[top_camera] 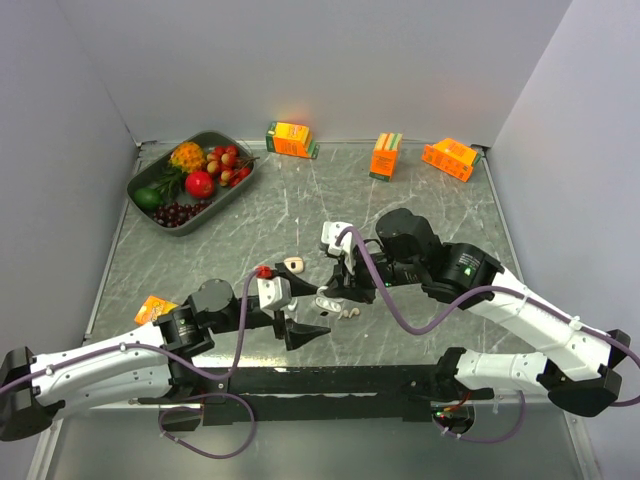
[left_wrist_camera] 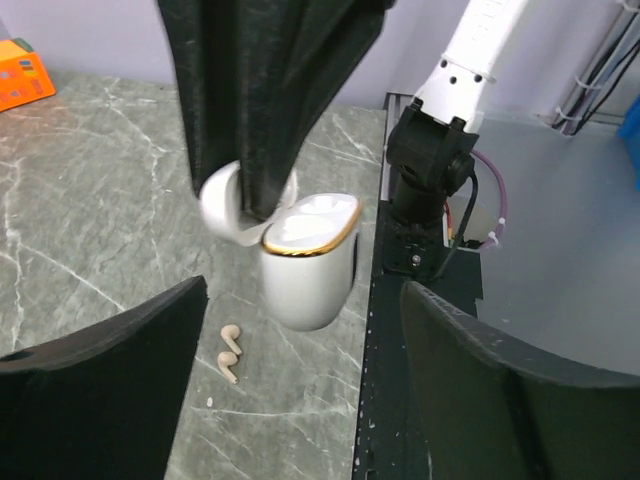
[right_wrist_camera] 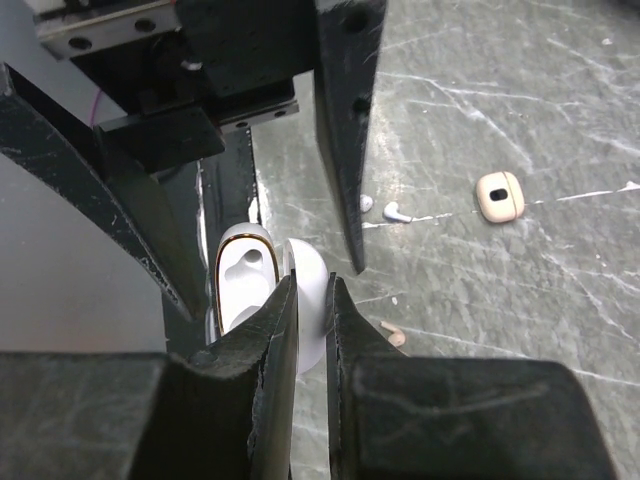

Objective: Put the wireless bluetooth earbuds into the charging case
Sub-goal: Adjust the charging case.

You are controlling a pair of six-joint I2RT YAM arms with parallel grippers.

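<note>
Just beside the charging case (left_wrist_camera: 310, 262), on the counter (left_wrist_camera: 100, 200), lie two earbuds (left_wrist_camera: 229, 352), stems perhaps pointing toward our left hand (top_camera: 300, 313). It hovers nearer, wide open and empty; our right hand (right_wrist_camera: 310, 290) is clamped on the case's lid (right_wrist_camera: 305, 280).

White-shelled left arm (top_camera: 100, 372) at lower left, matching right arm (top_camera: 530, 318) at lower right, black joints, purple cables (top_camera: 386, 297) looping along both, black wedge-shaped left fingers (left_wrist_camera: 100, 400), scuffed black right fingers (right_wrist_camera: 345, 120) with screw holes
</note>
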